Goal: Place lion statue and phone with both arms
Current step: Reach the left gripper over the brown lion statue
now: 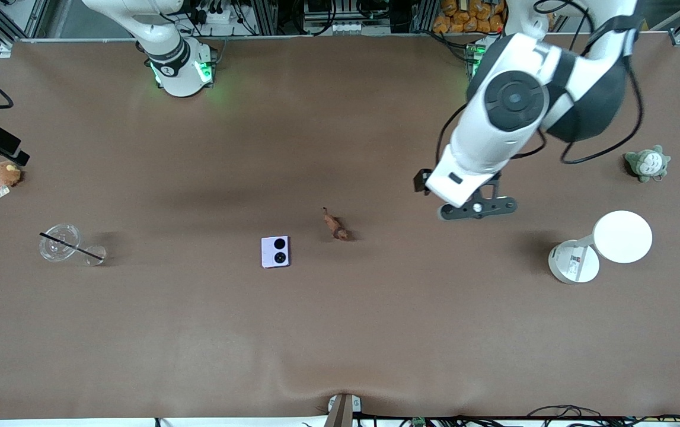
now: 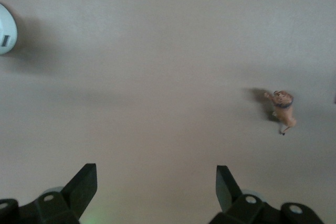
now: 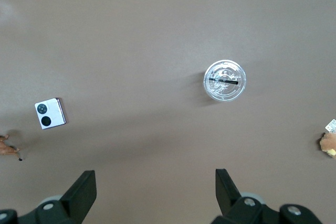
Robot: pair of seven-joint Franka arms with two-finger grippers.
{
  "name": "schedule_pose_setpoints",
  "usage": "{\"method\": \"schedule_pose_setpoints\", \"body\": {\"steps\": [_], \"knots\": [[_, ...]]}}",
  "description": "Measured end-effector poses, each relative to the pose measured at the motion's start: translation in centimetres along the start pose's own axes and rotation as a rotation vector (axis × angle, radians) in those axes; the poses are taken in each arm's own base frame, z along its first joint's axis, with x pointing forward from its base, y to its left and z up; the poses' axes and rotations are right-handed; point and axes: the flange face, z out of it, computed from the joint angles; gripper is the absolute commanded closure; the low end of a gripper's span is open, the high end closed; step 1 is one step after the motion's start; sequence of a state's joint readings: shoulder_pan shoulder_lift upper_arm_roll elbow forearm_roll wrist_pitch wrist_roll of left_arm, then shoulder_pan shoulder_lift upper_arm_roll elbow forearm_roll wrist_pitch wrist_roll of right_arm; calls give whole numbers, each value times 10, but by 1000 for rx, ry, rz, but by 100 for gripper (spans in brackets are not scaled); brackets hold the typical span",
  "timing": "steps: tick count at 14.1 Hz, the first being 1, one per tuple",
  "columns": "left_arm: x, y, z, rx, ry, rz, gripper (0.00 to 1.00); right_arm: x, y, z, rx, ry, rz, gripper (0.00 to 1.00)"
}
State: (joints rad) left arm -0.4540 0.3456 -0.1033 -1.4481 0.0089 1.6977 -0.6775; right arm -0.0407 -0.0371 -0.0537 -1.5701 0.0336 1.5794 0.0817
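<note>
The lion statue (image 1: 336, 226) stands on the brown table near its middle; it also shows in the left wrist view (image 2: 283, 107) and at the edge of the right wrist view (image 3: 6, 145). The phone (image 1: 275, 251) lies folded beside it, toward the right arm's end, and shows in the right wrist view (image 3: 50, 114). My left gripper (image 1: 477, 207) hangs open and empty over bare table, toward the left arm's end from the lion (image 2: 156, 174). My right gripper (image 3: 156, 179) is open and empty, high over the table; the front view shows it partly, at its left edge.
A clear cup with a black straw (image 1: 60, 243) lies toward the right arm's end (image 3: 224, 80). A round brown plush (image 1: 6, 173) sits at that edge. A grey-green plush (image 1: 647, 163) and a white round-headed stand (image 1: 603, 246) are at the left arm's end.
</note>
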Motion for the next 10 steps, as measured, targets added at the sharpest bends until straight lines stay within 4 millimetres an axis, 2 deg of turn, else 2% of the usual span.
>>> {"method": "schedule_pose_setpoints", "body": {"steps": [4,10], "knots": [[-14,42,27,-6,7,-66,0,0,0,0,0,0,0,0],[-23,77,57,-16,14,-134,0,0,0,0,0,0,0,0]]}}
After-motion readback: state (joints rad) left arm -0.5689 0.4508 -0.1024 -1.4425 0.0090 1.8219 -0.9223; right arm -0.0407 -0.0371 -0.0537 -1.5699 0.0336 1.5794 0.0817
